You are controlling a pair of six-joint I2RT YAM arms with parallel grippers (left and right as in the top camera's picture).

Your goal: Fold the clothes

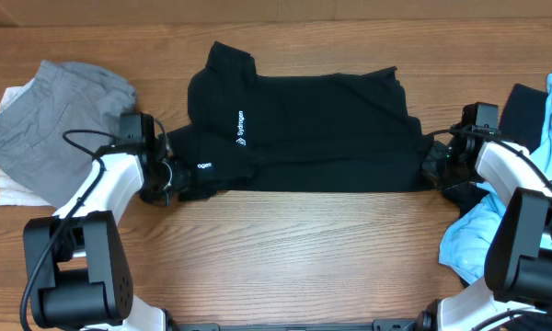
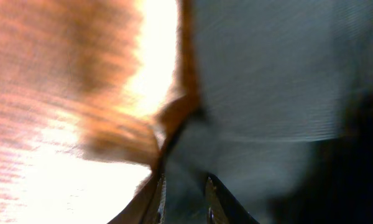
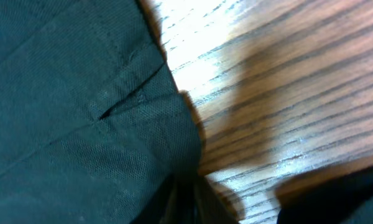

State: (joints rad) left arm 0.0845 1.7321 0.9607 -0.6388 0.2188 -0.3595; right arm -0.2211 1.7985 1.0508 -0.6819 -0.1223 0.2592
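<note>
Right tool (image 3: 188,204) pinching black shirt (image 1: 322,129); white lettering (image 1: 204,166) ends "ogen".

Matt cloth shirt (image 1: 322,129) (fine mesh) on glossy wooden table (image 1: 285,248).

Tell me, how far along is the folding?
Partway. The black shirt lies doubled into a band, seemingly one fold done. Left gripper and right gripper sit at its ends. Grey garment and light blue garment look unfolded.
</note>
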